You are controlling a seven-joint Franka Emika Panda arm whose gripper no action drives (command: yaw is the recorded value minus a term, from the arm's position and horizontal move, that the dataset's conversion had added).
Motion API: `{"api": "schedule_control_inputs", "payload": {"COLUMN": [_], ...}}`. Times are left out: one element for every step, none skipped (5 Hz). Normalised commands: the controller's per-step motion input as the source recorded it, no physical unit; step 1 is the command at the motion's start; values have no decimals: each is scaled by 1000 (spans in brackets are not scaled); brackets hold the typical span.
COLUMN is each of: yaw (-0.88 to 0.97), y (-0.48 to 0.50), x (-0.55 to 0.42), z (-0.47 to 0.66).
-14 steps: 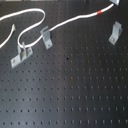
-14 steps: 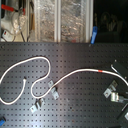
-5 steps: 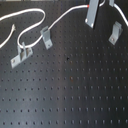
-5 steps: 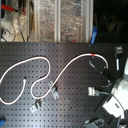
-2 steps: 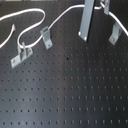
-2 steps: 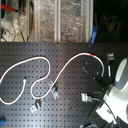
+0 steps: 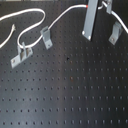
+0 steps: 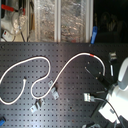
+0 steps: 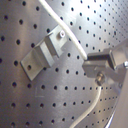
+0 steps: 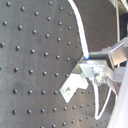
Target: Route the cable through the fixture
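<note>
While fingers (image 8: 101, 80) grip 1 cable (image 8: 45, 61), at least 4 fixtures sit on pegboard (image 7: 75, 95).

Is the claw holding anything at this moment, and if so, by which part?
The claw appears shut on the cable, gripping it near its red-banded end; the contact itself is blurry.

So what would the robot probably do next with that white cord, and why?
Probably lift the red-banded end a little and carry it toward the nearest metal clip. The gripper looks closed on the cable near its red band, and in the first wrist view the cord runs past that clip rather than clearly through it. The cable's other stretch loops around the clips in the first exterior view's left.
</note>
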Motion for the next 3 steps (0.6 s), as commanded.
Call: {"api": "schedule_control_inputs", "payload": {"yaw": [-43, 226, 0], "y": [-149, -110, -41], "x": [185, 68, 4], "z": [-1, 68, 39]}}
